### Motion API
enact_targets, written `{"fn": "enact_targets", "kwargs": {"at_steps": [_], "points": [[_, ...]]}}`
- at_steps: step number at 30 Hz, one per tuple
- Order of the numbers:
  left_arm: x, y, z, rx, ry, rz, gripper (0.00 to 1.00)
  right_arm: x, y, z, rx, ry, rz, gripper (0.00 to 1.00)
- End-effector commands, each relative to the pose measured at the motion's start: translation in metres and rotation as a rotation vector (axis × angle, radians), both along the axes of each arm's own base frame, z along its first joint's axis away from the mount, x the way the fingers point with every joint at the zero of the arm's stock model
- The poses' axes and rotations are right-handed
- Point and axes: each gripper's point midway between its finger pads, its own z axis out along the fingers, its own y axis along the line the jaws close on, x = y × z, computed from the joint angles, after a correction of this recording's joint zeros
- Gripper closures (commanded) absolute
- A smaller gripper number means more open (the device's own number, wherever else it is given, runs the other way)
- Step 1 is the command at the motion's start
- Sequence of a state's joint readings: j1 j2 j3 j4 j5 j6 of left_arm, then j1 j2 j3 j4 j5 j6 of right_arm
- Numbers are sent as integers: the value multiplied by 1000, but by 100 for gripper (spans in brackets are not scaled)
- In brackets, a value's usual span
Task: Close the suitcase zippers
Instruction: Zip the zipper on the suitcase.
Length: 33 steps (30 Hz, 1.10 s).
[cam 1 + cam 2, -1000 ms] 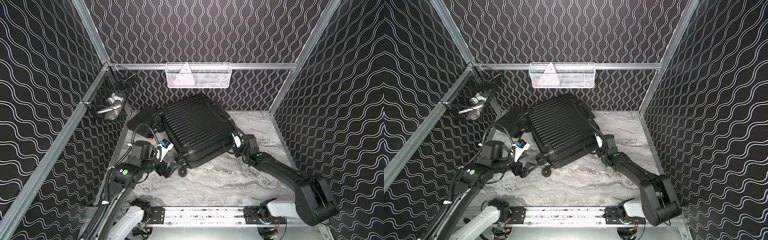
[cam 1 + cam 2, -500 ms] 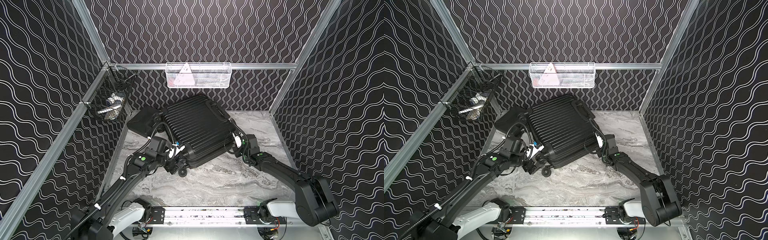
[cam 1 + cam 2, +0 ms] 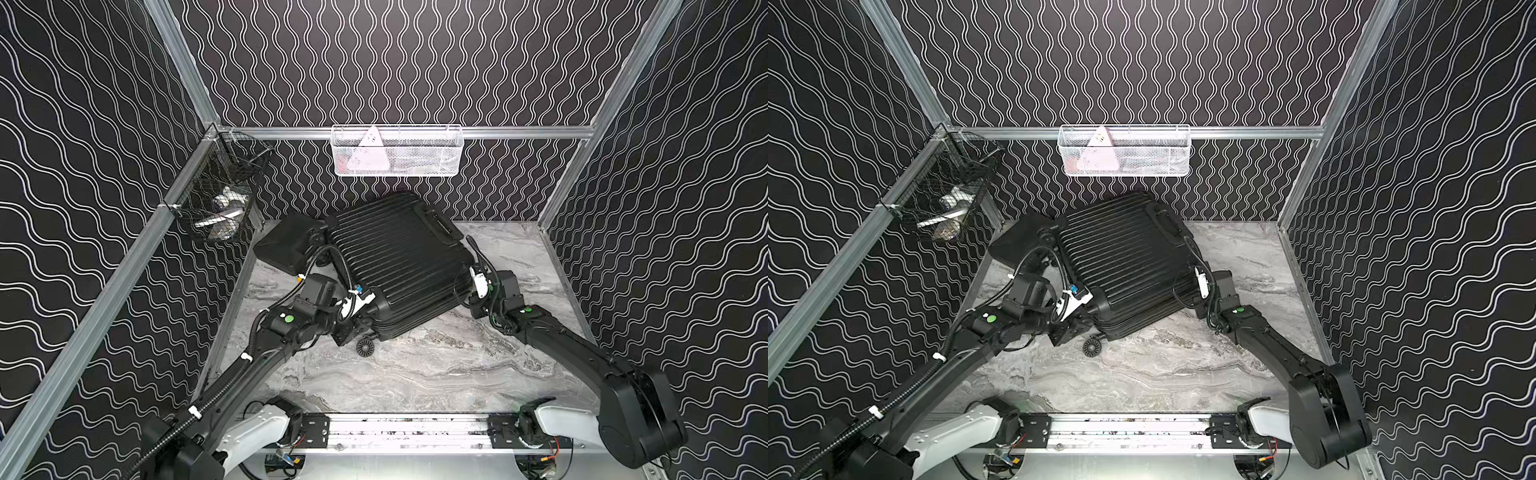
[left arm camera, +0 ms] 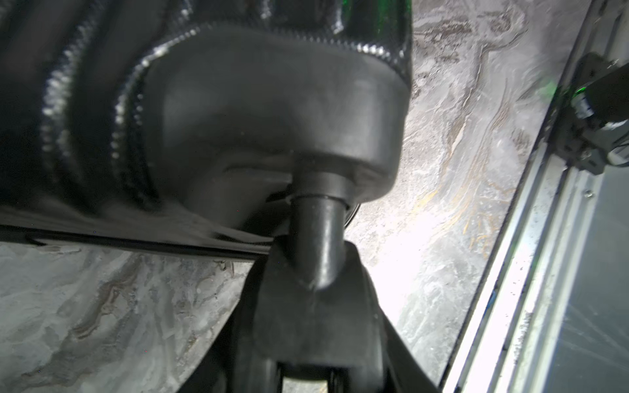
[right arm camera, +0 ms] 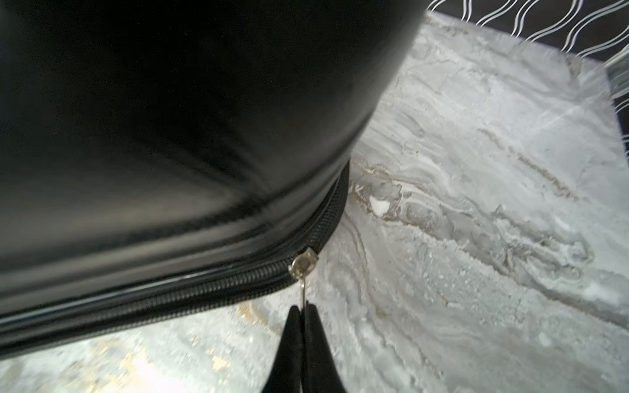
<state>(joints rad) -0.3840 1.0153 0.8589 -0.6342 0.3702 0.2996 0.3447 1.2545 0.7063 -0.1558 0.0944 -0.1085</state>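
The black ribbed suitcase point(image 3: 399, 257) point(image 3: 1121, 257) lies flat on the marble table, shells together. My left gripper point(image 3: 352, 332) point(image 3: 1070, 332) is at its near-left corner. In the left wrist view the left gripper point(image 4: 315, 323) is shut on the caster of a suitcase wheel point(image 4: 316, 245), below the corner housing. My right gripper point(image 5: 303, 308) is at the suitcase's right side, shut on the thin metal zipper pull point(image 5: 302, 289). The pull hangs from a silver slider point(image 5: 303, 265) on the black zip track point(image 5: 170, 296). Where the right gripper meets the case is hidden in both top views.
A smaller flat black case point(image 3: 286, 245) lies at the back left, against the suitcase. A black wire basket point(image 3: 220, 199) hangs on the left wall and a white mesh basket point(image 3: 395, 151) on the back wall. A loose-looking wheel point(image 3: 365, 346) shows beside the left gripper.
My left arm has swung in from the left to the suitcase's near-left corner, and its jaws have narrowed around the wheel caster. The right arm has moved slightly.
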Motion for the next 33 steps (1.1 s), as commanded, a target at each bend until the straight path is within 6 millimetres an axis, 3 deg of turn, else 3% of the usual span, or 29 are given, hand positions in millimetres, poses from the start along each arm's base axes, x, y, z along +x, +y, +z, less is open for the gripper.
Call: {"fn": "enact_targets", "kwargs": {"at_steps": [1, 12, 18, 26, 33], "points": [[25, -8, 34, -141, -96, 109, 97, -42, 8, -22, 42, 207, 45, 100], [40, 1, 46, -217, -116, 267, 100, -71, 72, 3, 340, 290, 271, 100], [41, -3, 46, -297, -88, 320, 100, -93, 125, 19, 431, 222, 406, 100], [37, -19, 46, -389, -51, 354, 100, -131, 187, 22, 427, 194, 549, 100], [37, -33, 46, -454, -56, 417, 100, -158, 225, 27, 499, 137, 601, 100]]}}
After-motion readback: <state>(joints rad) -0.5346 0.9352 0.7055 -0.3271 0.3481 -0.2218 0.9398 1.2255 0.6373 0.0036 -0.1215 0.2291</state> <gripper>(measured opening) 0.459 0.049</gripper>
